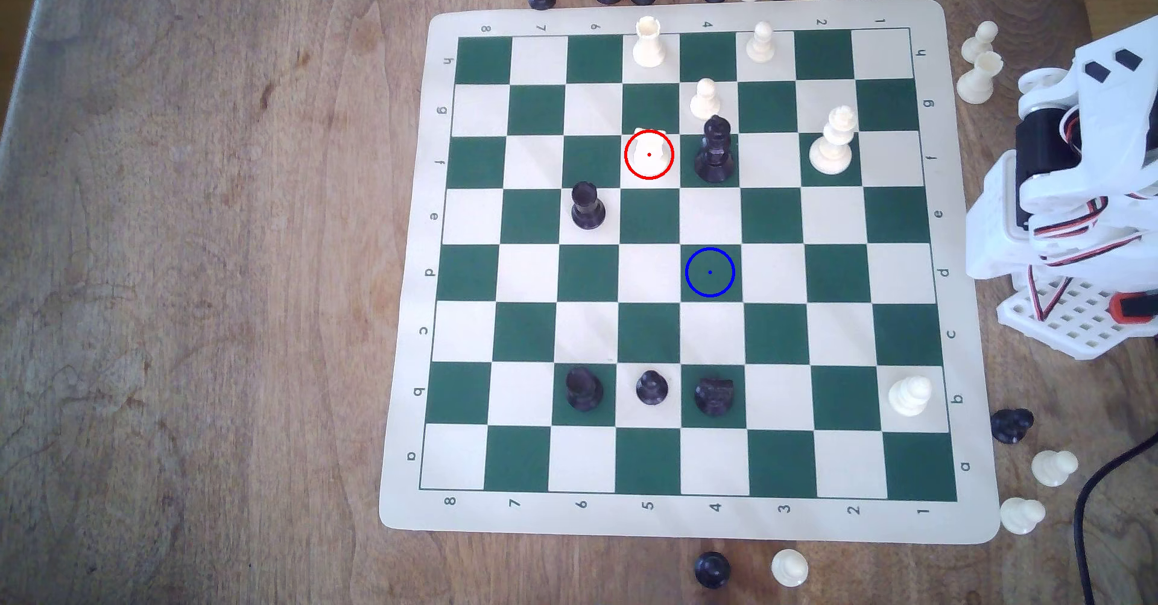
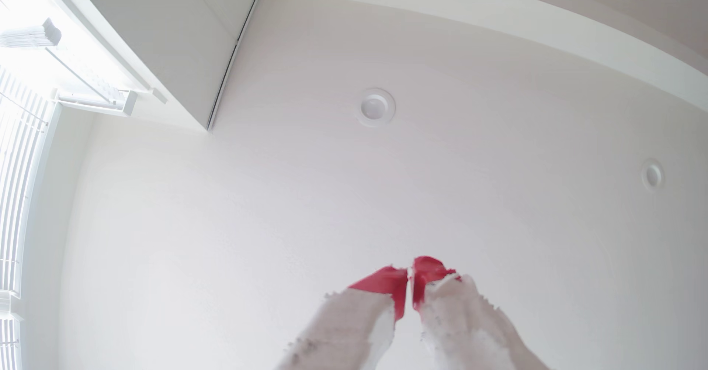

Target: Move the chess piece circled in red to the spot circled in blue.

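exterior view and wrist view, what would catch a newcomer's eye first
On the green-and-cream chess board, a red ring marks the short cream piece beside a tall black piece, and a blue ring marks an empty green square nearer the board's middle. In the wrist view, the gripper, red-tipped jaws together, points at a white ceiling.

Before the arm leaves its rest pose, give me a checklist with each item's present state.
1. Circled piece upright on its cream square: ok.
2. Blue-ringed square free of pieces: ok.
3. Room beside the piece: not ok; the tall black piece stands on the adjacent square at the exterior view's right.
4. Claw empty: ok; red tips nearly together, nothing between.
5. Claw aimed at the board: not ok; the wrist view faces the ceiling.
6. Arm off the board: ok, folded beyond the exterior view's right edge.
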`<action>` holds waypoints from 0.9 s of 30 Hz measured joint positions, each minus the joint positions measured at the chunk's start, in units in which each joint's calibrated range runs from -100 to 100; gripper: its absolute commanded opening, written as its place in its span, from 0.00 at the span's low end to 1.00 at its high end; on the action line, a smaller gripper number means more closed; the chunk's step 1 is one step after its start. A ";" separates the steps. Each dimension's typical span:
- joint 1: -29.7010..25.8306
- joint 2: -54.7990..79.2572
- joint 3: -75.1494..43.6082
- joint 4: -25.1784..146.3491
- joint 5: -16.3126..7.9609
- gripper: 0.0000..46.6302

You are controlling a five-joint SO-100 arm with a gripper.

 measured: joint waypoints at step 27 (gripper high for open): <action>10.03 1.34 -9.22 83.98 -4.44 0.01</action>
